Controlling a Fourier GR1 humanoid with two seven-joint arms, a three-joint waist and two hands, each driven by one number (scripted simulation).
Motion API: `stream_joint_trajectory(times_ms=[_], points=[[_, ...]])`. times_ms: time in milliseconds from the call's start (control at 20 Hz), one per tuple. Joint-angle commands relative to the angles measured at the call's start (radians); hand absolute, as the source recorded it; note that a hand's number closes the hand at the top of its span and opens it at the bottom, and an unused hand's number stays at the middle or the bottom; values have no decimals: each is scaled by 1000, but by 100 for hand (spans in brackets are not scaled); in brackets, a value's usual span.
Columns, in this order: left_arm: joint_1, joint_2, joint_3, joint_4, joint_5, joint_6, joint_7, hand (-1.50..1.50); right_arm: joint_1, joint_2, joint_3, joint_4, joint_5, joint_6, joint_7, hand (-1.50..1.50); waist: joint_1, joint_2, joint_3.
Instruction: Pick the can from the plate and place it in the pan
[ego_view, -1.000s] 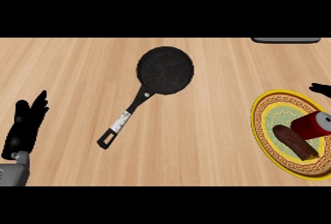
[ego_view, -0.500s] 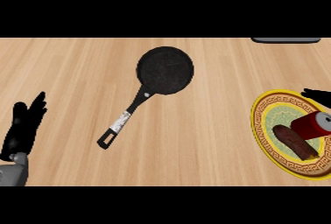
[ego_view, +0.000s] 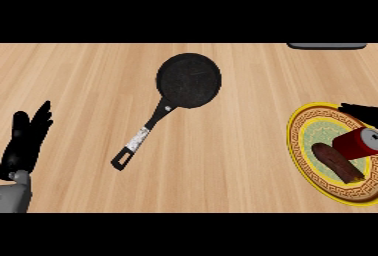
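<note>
A red can (ego_view: 359, 143) lies on its side on the yellow-rimmed patterned plate (ego_view: 304, 150) at the right edge of the head view. Beside it on the plate lies a dark brown sausage-shaped item (ego_view: 337, 162). A black pan (ego_view: 189, 80) with a long handle (ego_view: 140, 138) lies on the counter's middle, handle pointing down-left. Only dark fingertips (ego_view: 360, 109) of my right hand show, over the plate's upper right rim just above the can; I cannot tell how they are set. My left hand (ego_view: 25, 141) rests open at the left edge, fingers up.
A dark grey object (ego_view: 327, 45) sits at the counter's far edge, upper right. Bare wooden counter (ego_view: 244, 150) lies between the pan and the plate.
My right hand's fingertips have come further in from the right edge, over the plate's upper rim toward the can. Can and pan have not moved; my left hand has shifted slightly up and left.
</note>
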Motion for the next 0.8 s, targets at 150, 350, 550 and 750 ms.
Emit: stream_joint_trajectory(times_ms=[150, 350, 550, 750], points=[[-2, -23, 23, 17, -27, -22, -16, 0, -24, 74, -34, -31, 87, 76, 34, -150, -2, 0, 0], [31, -28, 44, 38, -28, -36, -83, 0, -65, 113, -27, 114, 167, 26, -15, -150, 2, 0, 0], [-43, -28, 47, 80, -59, -23, -28, 0, -115, 123, -33, 184, 228, 9, -50, -150, 0, 1, 0], [-65, -42, 30, 41, -69, -16, 26, 0, -128, 122, -4, 242, 299, -115, -156, 150, 3, 2, 0]])
